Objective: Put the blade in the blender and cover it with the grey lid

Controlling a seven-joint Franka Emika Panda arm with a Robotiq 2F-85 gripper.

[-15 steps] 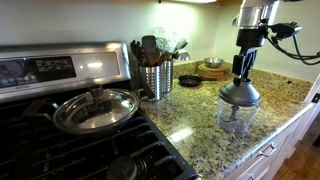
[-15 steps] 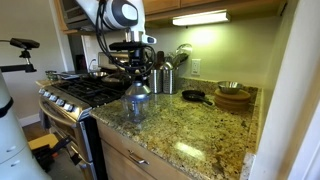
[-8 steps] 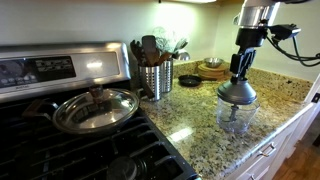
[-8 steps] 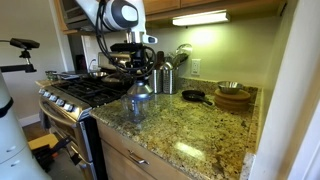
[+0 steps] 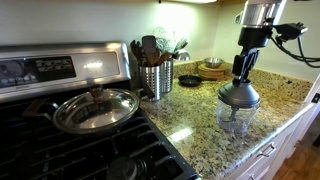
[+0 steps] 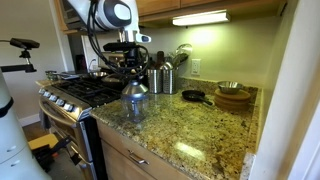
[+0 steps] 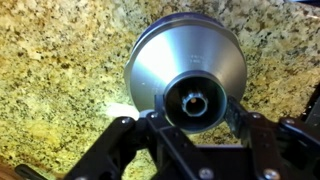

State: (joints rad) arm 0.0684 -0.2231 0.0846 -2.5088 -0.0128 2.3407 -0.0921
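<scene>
Since half a second ago, we see the grey lid (image 5: 239,96) and the gripper (image 5: 241,75) still at about the same height, and in an exterior view the arm (image 6: 110,14) has leaned a little toward the stove (image 6: 85,92).

That stove takes up the largest part of the scene. A shiny steel pan lid (image 5: 95,108) rests on a pan over its burners. Beside it runs the speckled granite counter (image 5: 200,115).

We see the arm come in from above, with its last links close to vertical over the counter. The wrist stands straight above the blender (image 5: 237,118), and the gripper points straight down.

A ribbed steel canister (image 5: 157,80) full of utensils stands at the back of the counter just beside the stove, well apart from the blender. The blender stands upright on the counter near its front edge. The grey lid sits on top of it and covers its mouth, level as far as we can tell.

In the wrist view the fingers (image 7: 150,128) flank the lid's open, hollow collar on both sides. They appear pressed against it, pinching it.
</scene>
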